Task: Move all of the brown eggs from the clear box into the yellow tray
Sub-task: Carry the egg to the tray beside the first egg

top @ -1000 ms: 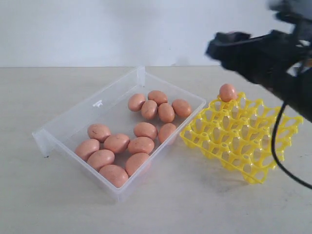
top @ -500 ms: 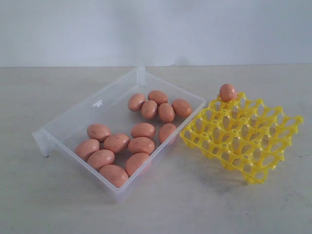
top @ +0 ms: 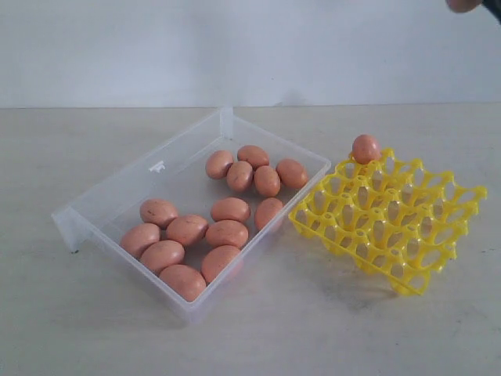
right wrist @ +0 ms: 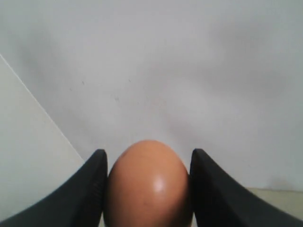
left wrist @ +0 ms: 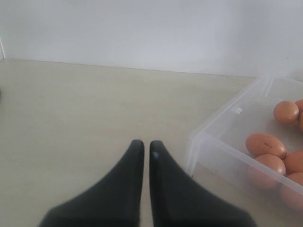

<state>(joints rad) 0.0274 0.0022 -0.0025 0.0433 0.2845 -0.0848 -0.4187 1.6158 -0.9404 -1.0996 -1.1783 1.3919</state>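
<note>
Black two-fingered right gripper: clamped on one smooth, oval, matte brown egg, a finger against either flank and the rounded end standing proud between the tips. Behind it, pale wall. In the exterior view only a sliver of this shows, at the upper right corner, high against the wall.

Remaining brown eggs: fourteen lie loose in the large, shallow, rectangular clear plastic box. Five are clustered at its far end, three sit mid-floor, and six are packed toward the near corner, several touching. One more egg sits in the far corner cell of the bright yellow lattice egg tray. Its other cells are open.

Tray stands just beside the box's right-hand long wall, both set askew on the beige table. Cannot tell whether tray and box touch.

Left gripper: black fingers pressed together with only a thin slit between them, nothing held. It hangs over bare table outside the box, near one of the box's corners.
</note>
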